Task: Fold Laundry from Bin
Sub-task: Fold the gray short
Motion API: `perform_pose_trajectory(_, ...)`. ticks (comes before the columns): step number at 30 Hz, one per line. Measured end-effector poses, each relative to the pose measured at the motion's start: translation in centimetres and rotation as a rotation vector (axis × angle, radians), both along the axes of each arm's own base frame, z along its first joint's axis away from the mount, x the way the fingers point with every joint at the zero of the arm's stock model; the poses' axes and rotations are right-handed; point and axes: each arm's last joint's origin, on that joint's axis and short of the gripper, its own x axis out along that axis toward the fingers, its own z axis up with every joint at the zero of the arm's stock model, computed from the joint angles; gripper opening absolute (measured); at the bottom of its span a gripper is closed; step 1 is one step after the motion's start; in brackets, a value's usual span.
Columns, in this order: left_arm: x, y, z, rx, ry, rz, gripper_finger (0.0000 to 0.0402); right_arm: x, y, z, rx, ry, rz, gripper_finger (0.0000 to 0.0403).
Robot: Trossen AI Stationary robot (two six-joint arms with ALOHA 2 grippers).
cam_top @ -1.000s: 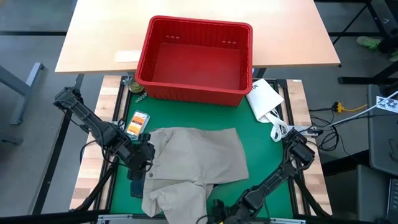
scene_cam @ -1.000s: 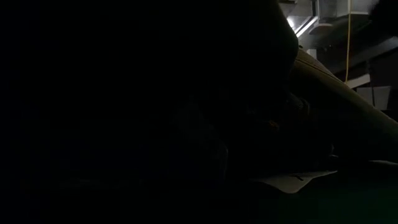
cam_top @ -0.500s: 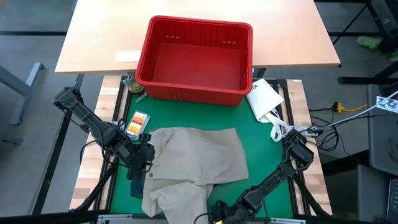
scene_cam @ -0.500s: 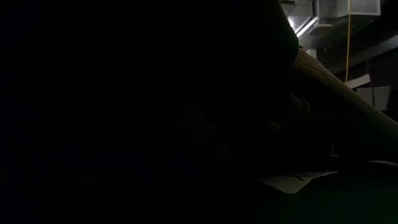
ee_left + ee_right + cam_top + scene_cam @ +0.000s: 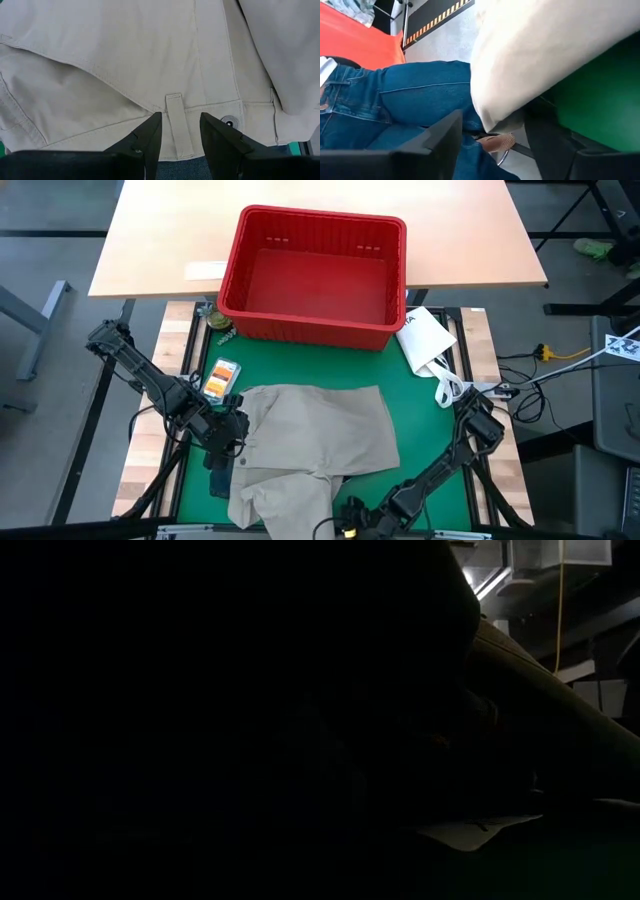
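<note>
At the near edge of the desk (image 5: 190,330), the right pincer (image 5: 345,515) sits low at the front end of the tan khaki trousers (image 5: 310,445). Its wrist view shows its two dark fingers (image 5: 437,142) spread apart with a bulging fold of pale cloth between them; whether the fingers press on that fold I cannot tell. Beyond it in that view lies blue denim (image 5: 410,95).

The left pincer (image 5: 228,442) is at the left edge of the trousers, at the waistband. In its wrist view the fingers (image 5: 147,137) stand partly apart on either side of a belt loop (image 5: 177,125), with a metal button (image 5: 229,121) just beside the right-hand finger. They straddle the waistband rather than clench it, and a strip of dark blue cloth shows under the band's edge.

The trousers lie spread flat on the green mat (image 5: 430,430), one leg folded toward the front. An orange-and-white packet (image 5: 221,375) lies just beyond the left pincer, and a white packet (image 5: 425,340) lies at the mat's far right corner. Farthest off stands the red bin (image 5: 315,275), with nothing showing inside. The low view is almost wholly dark.
</note>
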Motion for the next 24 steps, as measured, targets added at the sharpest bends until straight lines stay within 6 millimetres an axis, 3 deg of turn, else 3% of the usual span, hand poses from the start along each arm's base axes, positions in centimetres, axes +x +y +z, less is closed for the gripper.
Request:
perform_pose_trajectory(3, 0.0, 0.0, 0.0, -0.004, 0.001, 0.006, 0.0128, 0.0, -0.1, -0.2, -0.014, -0.002, -0.022, 0.0182)
perform_pose_trajectory(12, 0.0, 0.0, 0.0, -0.026, 0.007, 0.034, 0.0128, 0.0, -0.1, -0.4, -0.042, -0.014, -0.047, 0.0012)
perform_pose_trajectory(17, -0.4, -0.8, 0.0, -0.034, 0.002, -0.004, 0.0128, -0.1, -0.1, 0.2, 0.005, 0.025, 0.03, 0.0021)
perform_pose_trajectory(24, -0.4, -3.1, -0.5, -0.076, -0.03, -0.057, 0.0128, -1.7, -0.8, 4.1, 0.028, 0.122, 0.134, 0.0008)
